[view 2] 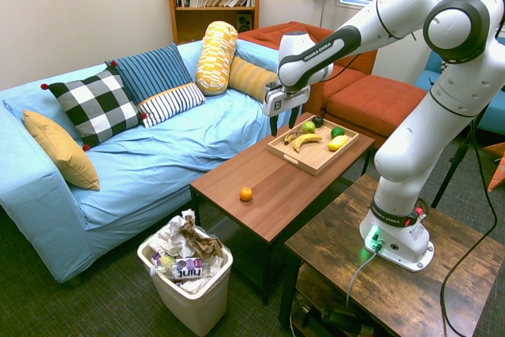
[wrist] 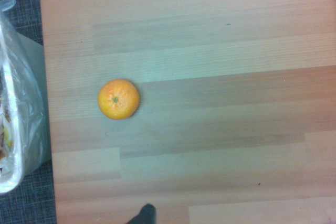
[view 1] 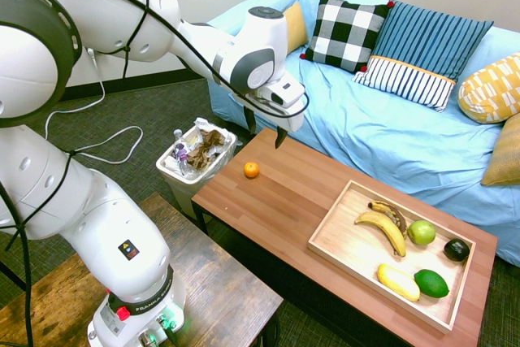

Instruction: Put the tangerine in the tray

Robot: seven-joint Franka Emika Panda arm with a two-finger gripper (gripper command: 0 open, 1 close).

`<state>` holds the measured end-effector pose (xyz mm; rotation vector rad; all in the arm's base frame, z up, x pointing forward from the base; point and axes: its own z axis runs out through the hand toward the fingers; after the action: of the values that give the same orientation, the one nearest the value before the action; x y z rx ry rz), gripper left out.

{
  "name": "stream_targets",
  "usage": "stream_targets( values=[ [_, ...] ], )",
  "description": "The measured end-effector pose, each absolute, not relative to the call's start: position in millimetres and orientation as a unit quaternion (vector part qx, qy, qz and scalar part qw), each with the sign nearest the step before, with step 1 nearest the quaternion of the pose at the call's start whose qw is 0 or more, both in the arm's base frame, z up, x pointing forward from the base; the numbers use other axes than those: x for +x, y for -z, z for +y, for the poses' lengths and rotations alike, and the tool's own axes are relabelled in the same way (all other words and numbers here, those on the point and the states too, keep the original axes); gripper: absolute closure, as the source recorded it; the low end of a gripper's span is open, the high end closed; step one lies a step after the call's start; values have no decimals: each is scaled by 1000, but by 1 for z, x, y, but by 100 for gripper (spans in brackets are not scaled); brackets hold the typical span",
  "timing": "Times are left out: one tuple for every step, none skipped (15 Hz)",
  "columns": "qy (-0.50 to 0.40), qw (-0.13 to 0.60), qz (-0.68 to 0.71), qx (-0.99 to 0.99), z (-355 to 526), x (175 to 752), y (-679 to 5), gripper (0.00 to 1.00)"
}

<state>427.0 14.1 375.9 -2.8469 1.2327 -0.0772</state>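
The tangerine is a small bright-orange fruit lying alone on the brown coffee table, near the end by the waste bin. The light-wood tray rests at the table's other end and holds bananas, a green apple, a lime, a yellow fruit and a dark fruit. My gripper hangs open well above the table, between the tangerine and the sofa side, with nothing between its fingers.
A white waste bin full of rubbish stands on the floor beside the table's tangerine end. A blue sofa with several cushions runs along the table's far side. A dark wooden table bears the arm.
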Motion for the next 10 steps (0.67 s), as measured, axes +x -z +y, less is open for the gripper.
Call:
stream_targets(
  values=[
    [25,19,397,-917,14,428,-376,0],
    [27,20,397,-917,14,429,-375,0],
    [33,23,397,-917,14,435,-375,0],
    [38,27,395,-917,16,444,-374,0],
    [40,29,393,-918,20,455,-370,0],
    [40,30,393,-918,27,467,-363,0],
    [37,29,393,-918,39,479,-354,0],
    [34,26,390,-920,55,491,-344,0],
    [31,21,385,-922,73,501,-329,0],
    [26,15,379,-925,91,510,-313,0]
  ],
)
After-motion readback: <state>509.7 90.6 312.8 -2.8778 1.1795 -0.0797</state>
